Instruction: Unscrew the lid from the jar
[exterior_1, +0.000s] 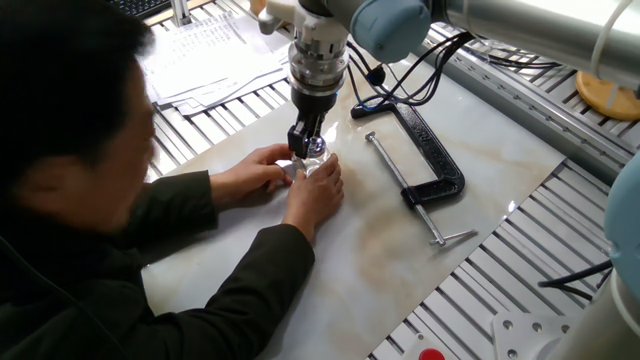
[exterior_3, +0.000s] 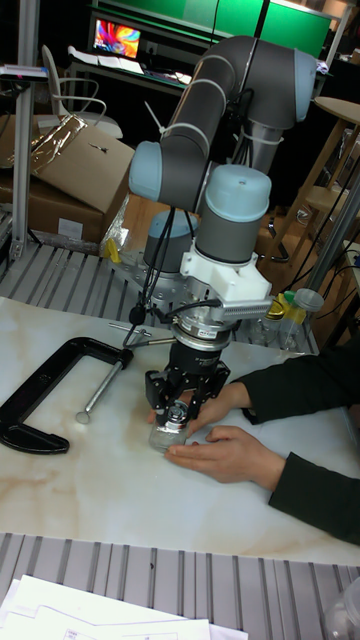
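Tool (exterior_3: 181, 404) clamped on small shiny round lid (exterior_3: 177, 412) of tiny clear glass jar (exterior_3: 167, 434), steadied by person's hands (exterior_3: 223, 452) beside black C-clamp (exterior_3: 40, 392). Lid apparently still seated; unscrewing unfinished.

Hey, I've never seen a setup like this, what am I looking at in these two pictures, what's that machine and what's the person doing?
It is a robot arm with a two-finger pincer at its tip, working at a marble-patterned table. One camera looks down over the person's shoulder; the taller picture faces the arm from the opposite side. The pincer points straight down, closed around the small shiny lid of a tiny glass jar. The person's hands cup the jar, apparently steadying it on the table, probably so the arm can twist the lid off. A black C-clamp lies unused on the table beside them, and papers sit at the far edge.
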